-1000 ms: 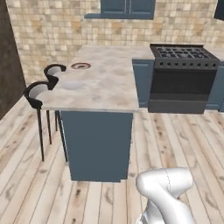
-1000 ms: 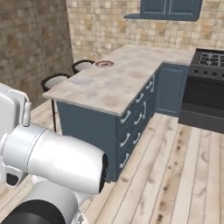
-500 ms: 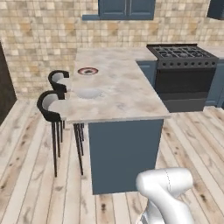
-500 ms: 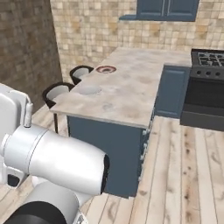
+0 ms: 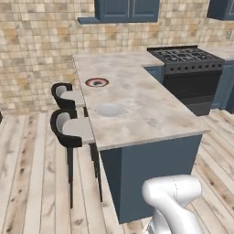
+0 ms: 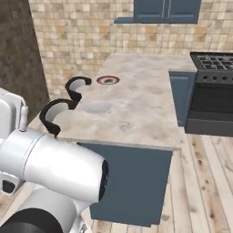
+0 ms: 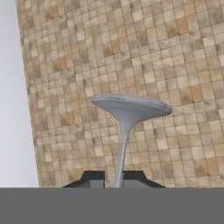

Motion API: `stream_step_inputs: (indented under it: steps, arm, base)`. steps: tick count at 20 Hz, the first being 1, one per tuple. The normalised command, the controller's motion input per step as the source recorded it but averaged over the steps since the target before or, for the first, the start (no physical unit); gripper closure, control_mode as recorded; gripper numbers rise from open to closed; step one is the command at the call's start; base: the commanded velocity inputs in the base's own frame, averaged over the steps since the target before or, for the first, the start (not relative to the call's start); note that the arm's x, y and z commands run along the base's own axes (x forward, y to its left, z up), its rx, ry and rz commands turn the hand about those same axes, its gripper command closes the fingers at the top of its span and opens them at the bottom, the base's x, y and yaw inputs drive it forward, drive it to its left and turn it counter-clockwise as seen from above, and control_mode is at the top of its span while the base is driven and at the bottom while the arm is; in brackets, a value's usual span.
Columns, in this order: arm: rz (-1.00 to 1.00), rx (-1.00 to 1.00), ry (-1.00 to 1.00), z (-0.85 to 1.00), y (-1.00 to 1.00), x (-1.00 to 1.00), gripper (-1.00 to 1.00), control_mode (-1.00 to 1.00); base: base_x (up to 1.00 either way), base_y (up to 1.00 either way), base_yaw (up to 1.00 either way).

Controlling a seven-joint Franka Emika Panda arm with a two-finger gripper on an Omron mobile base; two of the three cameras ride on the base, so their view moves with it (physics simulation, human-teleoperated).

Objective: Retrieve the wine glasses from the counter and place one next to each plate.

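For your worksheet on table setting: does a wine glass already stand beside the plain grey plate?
No, the plain grey plate lies alone on the counter, nothing beside it.

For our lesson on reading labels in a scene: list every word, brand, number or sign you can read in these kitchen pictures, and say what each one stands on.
There are none to read.
The stove front shows no legible brand or dial numbers.
The patterned plate has a dark centre design, too small to tell whether it holds any lettering.
The plain plate, counter and tiled wall carry no writing.
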Motion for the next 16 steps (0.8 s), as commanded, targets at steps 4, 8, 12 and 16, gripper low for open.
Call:
stream_step_inputs:
  steps: [4, 8, 12, 16]
  arm:
    - [0.00, 0.00, 0.00, 0.00, 0.00, 0.00, 1.00, 1.00]
    - [0.00, 0.00, 0.00, 0.00, 0.00, 0.00, 1.00, 1.00]
    - [0.00, 0.00, 0.00, 0.00, 0.00, 0.00, 1.00, 1.00]
    - [0.00, 0.00, 0.00, 0.00, 0.00, 0.00, 1.00, 1.00]
  base:
    - [0.68, -0.40, -0.05]
    - [-0.09, -0.28, 0.00]
    - [-0.85, 0.50, -0.16]
    - [-0.34, 1.00, -0.36]
